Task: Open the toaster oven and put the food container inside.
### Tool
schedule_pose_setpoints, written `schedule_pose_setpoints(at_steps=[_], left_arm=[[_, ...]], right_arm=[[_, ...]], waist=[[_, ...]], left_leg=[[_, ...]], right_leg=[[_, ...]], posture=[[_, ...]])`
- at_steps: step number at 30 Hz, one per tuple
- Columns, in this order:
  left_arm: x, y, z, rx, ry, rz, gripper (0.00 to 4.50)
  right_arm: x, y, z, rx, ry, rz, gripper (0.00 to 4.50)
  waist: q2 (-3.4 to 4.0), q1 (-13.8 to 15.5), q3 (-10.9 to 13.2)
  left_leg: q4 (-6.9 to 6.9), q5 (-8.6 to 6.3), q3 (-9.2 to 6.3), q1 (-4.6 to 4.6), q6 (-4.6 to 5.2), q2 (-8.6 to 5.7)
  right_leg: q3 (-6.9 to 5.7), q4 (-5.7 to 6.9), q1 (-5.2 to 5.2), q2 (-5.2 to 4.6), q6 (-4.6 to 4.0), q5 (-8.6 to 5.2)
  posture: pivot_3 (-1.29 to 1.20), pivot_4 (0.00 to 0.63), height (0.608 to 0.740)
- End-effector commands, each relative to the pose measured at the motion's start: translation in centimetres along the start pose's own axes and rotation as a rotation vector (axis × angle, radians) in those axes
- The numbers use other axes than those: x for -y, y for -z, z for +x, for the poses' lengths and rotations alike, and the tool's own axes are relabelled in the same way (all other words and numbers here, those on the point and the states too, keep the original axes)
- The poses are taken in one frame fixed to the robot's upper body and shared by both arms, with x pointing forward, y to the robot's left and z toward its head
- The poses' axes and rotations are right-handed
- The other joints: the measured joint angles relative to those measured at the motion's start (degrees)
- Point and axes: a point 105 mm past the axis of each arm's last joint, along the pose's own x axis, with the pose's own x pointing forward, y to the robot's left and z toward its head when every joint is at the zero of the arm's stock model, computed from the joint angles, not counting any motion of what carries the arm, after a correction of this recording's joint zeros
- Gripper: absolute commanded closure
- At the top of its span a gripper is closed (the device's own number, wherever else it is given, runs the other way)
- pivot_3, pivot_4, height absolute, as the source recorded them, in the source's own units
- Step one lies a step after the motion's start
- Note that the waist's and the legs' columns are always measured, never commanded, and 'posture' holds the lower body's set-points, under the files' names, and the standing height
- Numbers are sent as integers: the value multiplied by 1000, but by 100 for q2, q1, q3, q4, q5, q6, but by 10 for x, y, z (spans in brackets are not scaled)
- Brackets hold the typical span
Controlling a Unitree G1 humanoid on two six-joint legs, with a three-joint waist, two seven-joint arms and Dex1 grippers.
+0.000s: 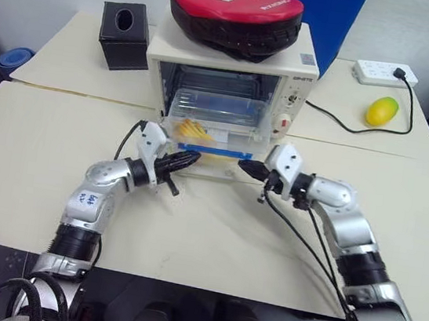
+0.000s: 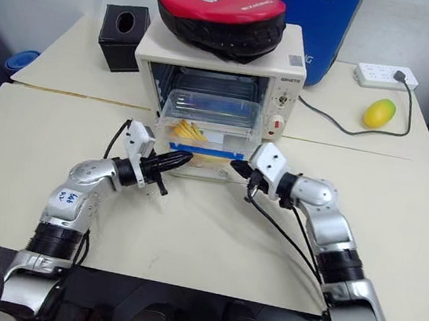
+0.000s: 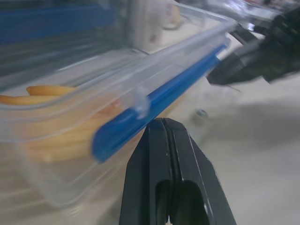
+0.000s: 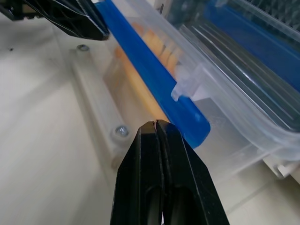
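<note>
The cream-white toaster oven [image 1: 294,100] stands open, its glass door [image 1: 217,170] dropped flat toward me. The clear food container [image 1: 211,124], with yellow strips inside, rests half in the oven mouth and half over the door. A blue clip [image 4: 150,79] runs along its near side. My left gripper [image 1: 191,160] is shut and empty, its tip right at the left part of that clip [image 3: 154,101]. Shut and empty too, my right gripper [image 1: 243,166] points at the clip's right end. Both tips [image 4: 154,124] sit close against the container; contact is unclear.
A red cushion-like pad [image 1: 234,9] lies on top of the oven and a blue box [image 1: 329,9] stands behind. A black tissue box [image 1: 125,34] is at the back left. A power strip [image 1: 384,72], its cable and a yellow fruit [image 1: 382,111] lie at the back right.
</note>
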Motion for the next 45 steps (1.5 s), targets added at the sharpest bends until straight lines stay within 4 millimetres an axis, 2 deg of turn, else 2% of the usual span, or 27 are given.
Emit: schedule_pose_setpoints(at_steps=[1, 4, 9, 11, 14, 18, 19, 21, 24, 26, 29, 32, 33, 38, 41, 45], left_arm=[[-20, -13, -4, 61, -118, 24, 4500], [-41, -14, -3, 79, -233, 33, 4500], [-55, -20, 10, 155, -298, 13, 4500], [-59, -22, 15, 169, -313, 44, 4500], [-65, -20, 12, 151, -321, 52, 4500], [-56, -25, -20, 128, -185, 50, 4500], [-54, -27, -32, 123, -143, 57, 4105], [-48, -36, -60, 119, -55, 64, 3626], [-41, -42, -99, 42, 63, 134, 2721], [-26, -44, -120, -6, 204, 124, 2112], [-11, -50, -142, -14, 342, 122, 1184], [-6, -54, -149, -53, 405, 81, 248], [-6, -56, -148, -53, 408, 75, 26], [-13, -74, -137, 78, 316, 56, 26], [-17, -75, -138, 116, 255, 47, 26], [-27, -75, -141, 165, 145, 51, 26]], right_arm=[[25, -10, 5, 47, 137, -59, 4454], [44, -14, 18, 63, 268, -46, 4454], [62, -18, 33, 82, 410, 3, 4454], [57, -22, 39, 109, 387, 36, 4454], [48, -27, 37, 156, 331, 99, 4454], [31, -35, 6, 203, 207, 176, 4454], [30, -35, -5, 198, 200, 177, 4500], [32, -26, -29, 159, 185, 167, 4500], [37, 6, -62, 30, 170, 146, 4500], [33, 31, -74, -64, 125, 145, 4500], [20, 56, -78, -131, 28, 151, 4500], [6, 67, -64, -111, -56, 164, 4500], [2, 65, -57, -83, -82, 168, 4500], [-1, 34, -23, 119, -106, 186, 4500], [12, 6, -14, 281, -37, 232, 4500], [32, -29, -14, 478, 41, 308, 4500]], waist=[[0, -9, 0], [0, -44, 0], [0, -111, 0], [0, -122, 0], [1, -142, 0], [2, -190, -1], [2, -209, -1], [3, -227, -1], [2, -201, -1], [3, -172, -1], [5, -128, 0], [6, -123, 1], [5, -134, 1], [4, -159, 0], [4, -165, 0], [5, -154, 0]], left_leg=[[0, 0, 0, -1, 0, 0], [5, 1, 0, -2, -2, 0], [6, 2, -2, -3, -4, -1], [4, 2, -2, -3, -4, -1], [4, 2, -2, -3, -4, 0], [-2, 2, -2, -3, -4, 3], [-4, 2, -2, -4, -4, 3], [-9, 1, -3, -6, -3, 3], [-6, 1, -5, -8, -3, 4], [-5, 1, -4, 1, -3, 3], [-7, 0, -1, 11, -1, 3], [-6, -1, 0, 9, 0, 4], [-5, -1, 0, 9, 1, 3], [-5, -1, 0, 9, -1, 9], [-4, -1, 0, 4, -1, 8], [-3, -1, -1, 4, -1, 8]], right_leg=[[0, 1, 0, 0, 0, 0], [-3, -1, -1, 0, 0, 0], [-10, 10, 0, -2, 0, 0], [-14, 11, -1, -2, 0, 0], [-17, 12, -4, -2, 0, 0], [-16, 13, -8, -1, 0, 0], [-16, 12, -9, -2, 0, 0], [-13, 10, -10, -2, 0, 0], [-12, 2, -1, -1, 0, 0], [-9, -12, 6, -2, -1, 0], [-4, -14, 14, -4, -3, -1], [-4, -14, 13, -4, -3, -1], [-3, -13, 13, -4, -3, -1], [-4, 3, 9, 0, -3, 0], [-6, 10, 5, 0, -3, 0], [-9, 8, 4, 0, -3, 0]], posture=[[0, 150, 740], [0, 150, 740], [0, 150, 740], [0, 150, 740], [0, 150, 740], [0, 150, 740], [0, 150, 740], [0, 150, 740], [0, 150, 740], [0, 150, 740], [0, 150, 740], [0, 150, 740], [0, 150, 740], [0, 150, 740], [0, 150, 740], [0, 150, 740]])
